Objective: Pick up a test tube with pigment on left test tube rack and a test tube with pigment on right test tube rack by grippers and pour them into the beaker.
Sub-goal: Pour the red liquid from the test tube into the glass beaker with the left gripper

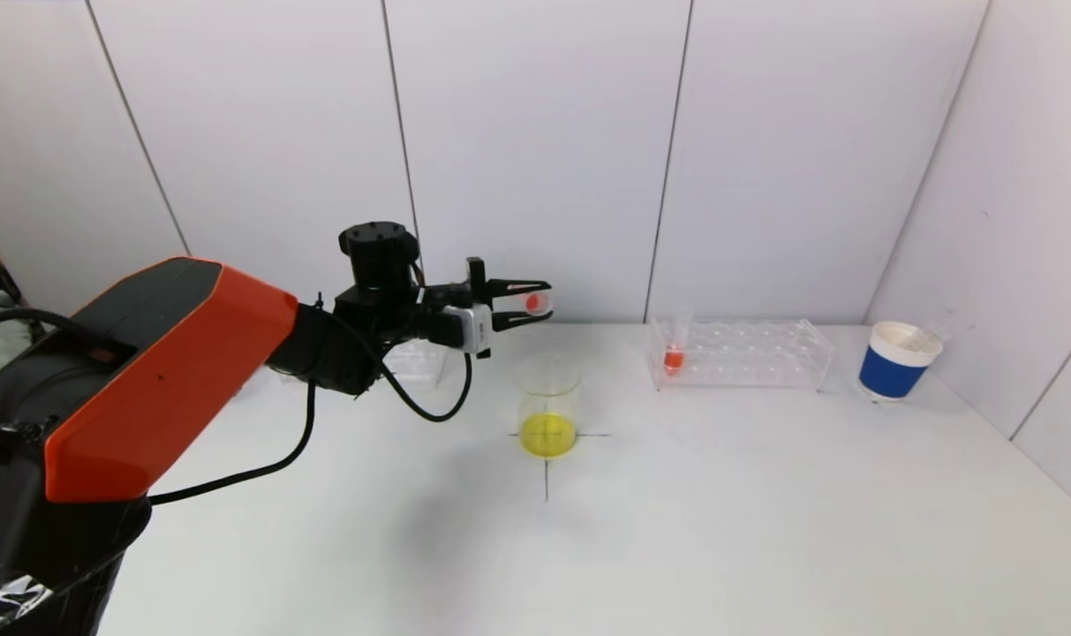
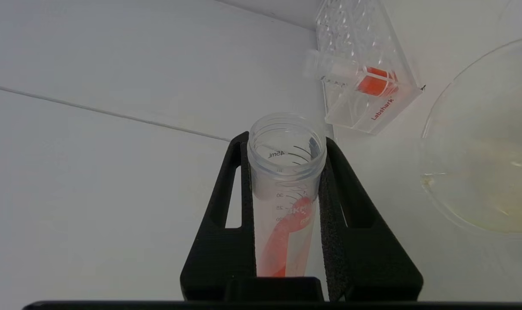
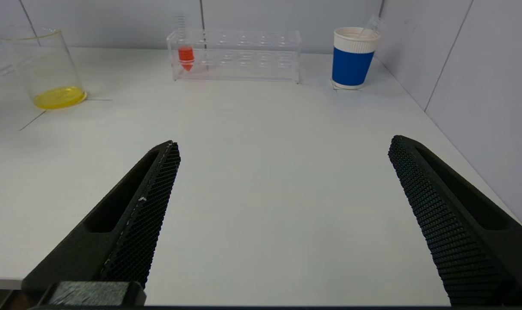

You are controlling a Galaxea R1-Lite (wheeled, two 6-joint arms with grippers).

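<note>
Now, left hand [image 1: 535, 306] clenched on a tube [image 1: 535, 303] holding red pigment, at mid-frame in the head view, above and just behind the beaker [image 1: 549, 406]. Tube lying tilted toward horizontal, red streaked along its lower wall in the left wrist view [image 2: 286, 193], mouth open and pointing away from the hand [image 2: 286, 172]. Beaker standing at the centre of the head view on a black cross mark [image 1: 546, 468] on the table [image 1: 720, 512], a shallow yellow pool in its bottom; seen again at the right edge of the left wrist view [image 2: 480, 142] and at the upper left of the right wrist view [image 3: 45, 69].

Right rack [image 1: 742, 353] at the upper right of centre in the head view, near the back wall, with one upright tube of red pigment [image 1: 675, 344] in its leftmost end; same rack [image 3: 237, 54] and tube [image 3: 185, 56] at the top centre of the right wrist view. Blue cup [image 1: 897, 362] with a white rim at the far right, beyond the rack, something clear sticking out of it. Left rack [image 1: 416, 362] mostly hidden behind the left arm.

Right hand [image 3: 282, 206] out of the head view, spread wide and released over bare table in the right wrist view, well apart from the rack and beaker.
</note>
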